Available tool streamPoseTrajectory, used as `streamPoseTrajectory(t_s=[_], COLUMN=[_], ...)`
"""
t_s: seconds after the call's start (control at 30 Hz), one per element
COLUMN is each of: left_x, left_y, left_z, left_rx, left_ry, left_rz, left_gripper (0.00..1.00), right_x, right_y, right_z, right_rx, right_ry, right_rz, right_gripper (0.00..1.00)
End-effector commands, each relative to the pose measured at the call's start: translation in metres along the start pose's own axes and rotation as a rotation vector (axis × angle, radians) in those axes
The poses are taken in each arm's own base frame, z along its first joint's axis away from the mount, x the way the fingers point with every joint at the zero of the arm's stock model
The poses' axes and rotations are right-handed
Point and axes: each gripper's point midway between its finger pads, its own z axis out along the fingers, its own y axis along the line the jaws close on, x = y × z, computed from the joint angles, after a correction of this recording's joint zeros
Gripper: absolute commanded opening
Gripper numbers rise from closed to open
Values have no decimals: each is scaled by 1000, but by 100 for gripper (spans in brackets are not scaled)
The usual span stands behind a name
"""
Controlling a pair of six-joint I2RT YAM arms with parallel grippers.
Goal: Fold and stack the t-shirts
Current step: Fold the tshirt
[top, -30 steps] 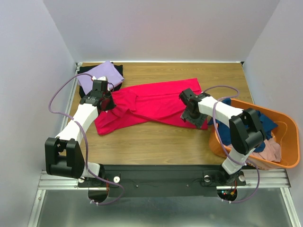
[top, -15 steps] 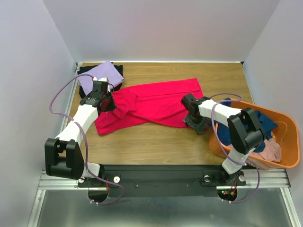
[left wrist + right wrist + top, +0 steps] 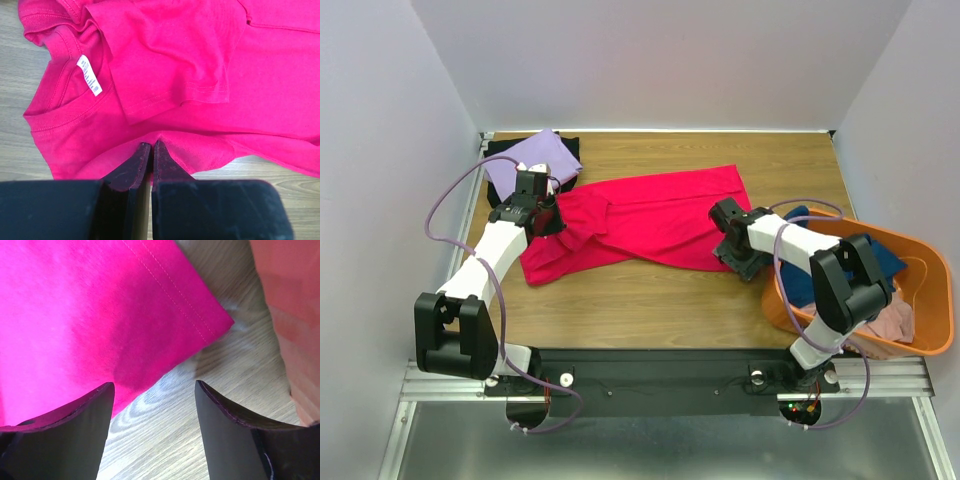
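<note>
Soft, limp pink shirt (image 3: 640, 215): left claw (image 3: 151, 145) pinches its edge near the collar; right claw (image 3: 153, 385) gapes over its hem corner, likely the best hold.

Crimson-pink t-shirt (image 3: 650, 215): soft matt knit cloth, faint fuzzy nap, stitched hems; white woven label (image 3: 89, 75).
Lavender t-shirt (image 3: 533, 155): matt cloth.
Tabletop (image 3: 650, 300): wood grain, smooth, low sheen.
Orange tub (image 3: 930, 310): smooth plastic, faint gloss.
Left pincer (image 3: 152, 145), right pincer (image 3: 154, 386): matt black plastic, edges slightly scuffed.
Arm shells (image 3: 495, 250): smooth white plastic.
</note>
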Motion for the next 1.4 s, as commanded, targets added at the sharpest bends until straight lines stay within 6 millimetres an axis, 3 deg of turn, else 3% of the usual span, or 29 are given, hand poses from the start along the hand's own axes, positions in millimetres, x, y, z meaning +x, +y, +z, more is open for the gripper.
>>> streamPoseTrajectory(t_s=[0.0, 0.3, 0.4, 0.67, 0.97, 1.13, 1.37], left_x=[-15, -14, -16, -16, -11, -4, 10], left_y=[0, 2, 2, 2, 3, -5, -8], left_z=[-10, -13, -13, -16, -21, -27, -28], left_rx=[7, -1, -3, -4, 7, 70, 105], left_ry=[-50, -51, -54, -51, -39, -20, 11], left_rz=[16, 11, 7, 6, 58, 86, 94], left_gripper=[0, 0, 0, 0, 0, 0, 0], right_x=[-28, -30, -26, -24, -26, -30, -40], right_y=[-17, -10, -11, -14, 11, 18, 0], right_z=[-8, 10, 13, 13, 8, -2, -16], right_rx=[34, 95, 105, 103, 66, 96, 159], right_ry=[-119, -135, -121, -111, -101, -134, -180], right_rz=[81, 20, 9, -22, -170, -291, -303], right_gripper=[71, 66, 59, 33, 1, 0, 0])
